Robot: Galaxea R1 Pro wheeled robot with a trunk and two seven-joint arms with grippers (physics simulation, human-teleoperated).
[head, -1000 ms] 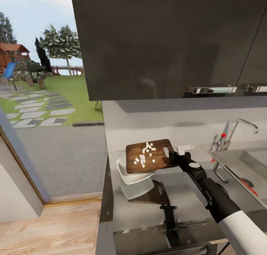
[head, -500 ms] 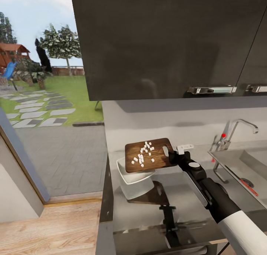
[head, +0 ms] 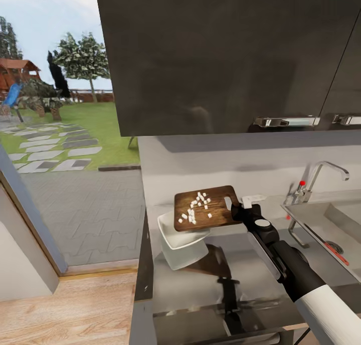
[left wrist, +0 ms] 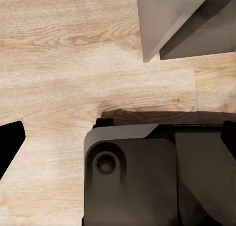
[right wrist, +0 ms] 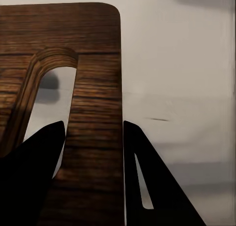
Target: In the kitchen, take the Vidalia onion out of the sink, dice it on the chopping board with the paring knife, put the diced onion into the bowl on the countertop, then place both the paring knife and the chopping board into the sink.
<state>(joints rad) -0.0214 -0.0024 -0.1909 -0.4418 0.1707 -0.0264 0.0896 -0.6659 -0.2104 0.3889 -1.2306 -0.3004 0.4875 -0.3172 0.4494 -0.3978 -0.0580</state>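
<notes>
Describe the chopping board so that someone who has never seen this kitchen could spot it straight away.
Look at the grey countertop left of the steel sink, below the dark wall cabinets. The chopping board is held above it by the right gripper, over a white bowl. It is the one dark-brown wooden slab, with an oval handle hole and pale onion dice on top.

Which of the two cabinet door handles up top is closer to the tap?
The right-hand handle, cut off by the picture's edge, sits closer above the tap. The longer-looking chrome handle is further left, roughly above the chopping board's handle end.
</notes>
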